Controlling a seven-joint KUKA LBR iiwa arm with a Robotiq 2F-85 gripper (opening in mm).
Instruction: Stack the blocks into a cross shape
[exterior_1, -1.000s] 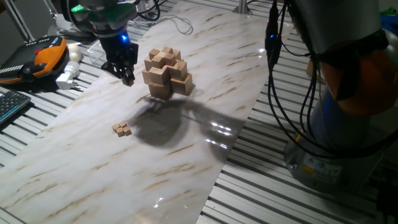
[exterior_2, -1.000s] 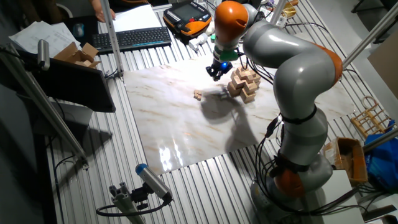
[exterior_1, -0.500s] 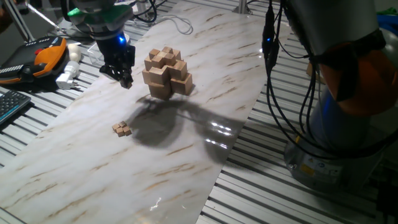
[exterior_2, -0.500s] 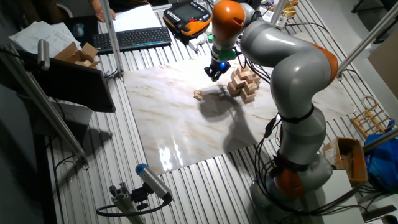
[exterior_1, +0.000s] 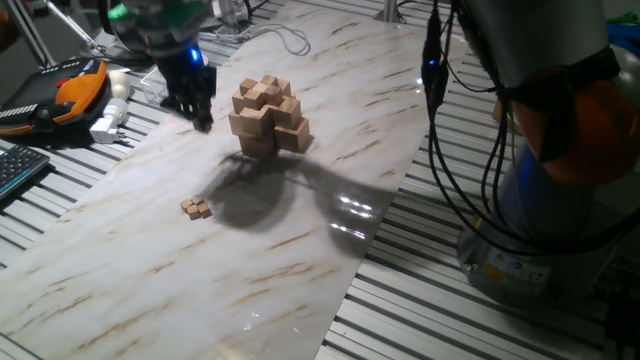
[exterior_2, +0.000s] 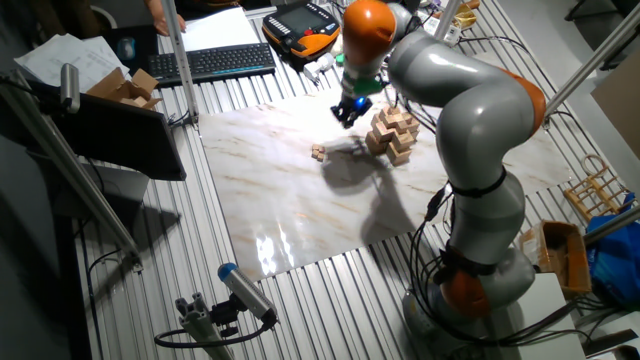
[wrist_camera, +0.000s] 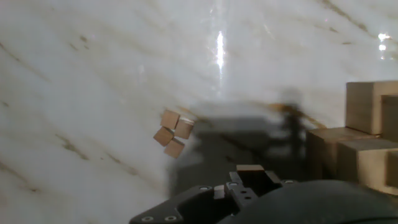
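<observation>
End effector (exterior_1: 200, 118): hangs above the counter (exterior_1: 300, 250), beside the cross shape; blurred, its fingers nearly together.
Cross shape (exterior_1: 267, 116): tiered pile standing on the counter.
Blocks (exterior_1: 197, 207): small cluster lying apart from the pile.

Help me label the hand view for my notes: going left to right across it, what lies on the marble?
Cluster of four tiny blocks → the gripper's shadow on the marble → the cross shape of larger wooden cubes at the right edge.
</observation>
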